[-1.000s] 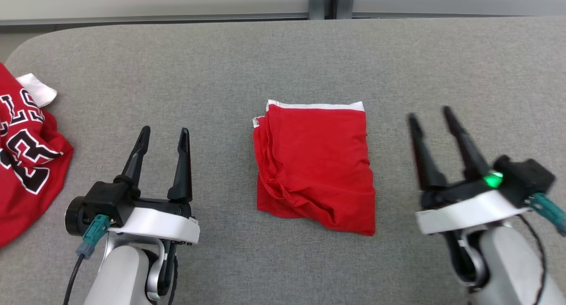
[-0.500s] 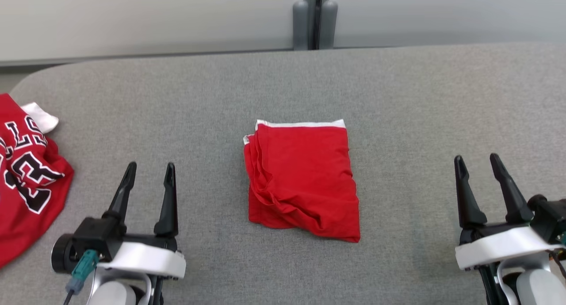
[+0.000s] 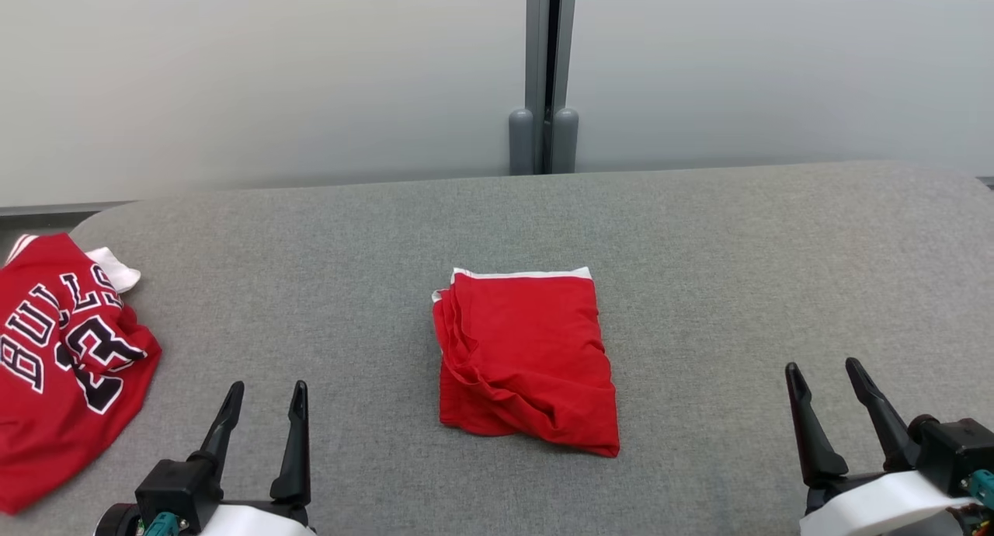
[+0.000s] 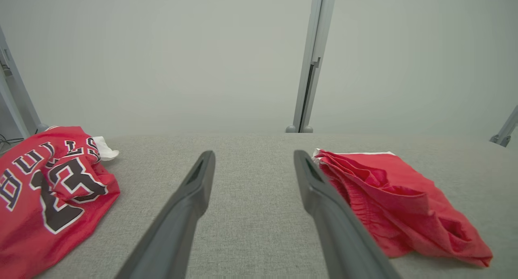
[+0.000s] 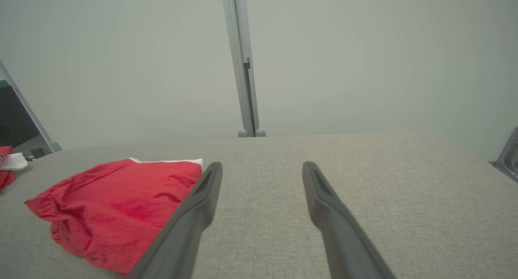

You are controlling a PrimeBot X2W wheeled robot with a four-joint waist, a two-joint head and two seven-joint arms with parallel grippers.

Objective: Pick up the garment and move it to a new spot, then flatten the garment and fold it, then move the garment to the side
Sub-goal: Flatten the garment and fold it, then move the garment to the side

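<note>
Garment folded at table centre — white edge far, room around.

The garment is plain red with a white band along one edge. The jersey is red with black, white-edged lettering. The desk is flecked grey. The left pincer and right pincer are black.

Grey fabric-covered desk across the lower frame, rounded at both far corners. Behind it, along the top, pale matte wall panels, split at upper centre by a vertical grey post on two rounded feet. Soft, even light.
</note>
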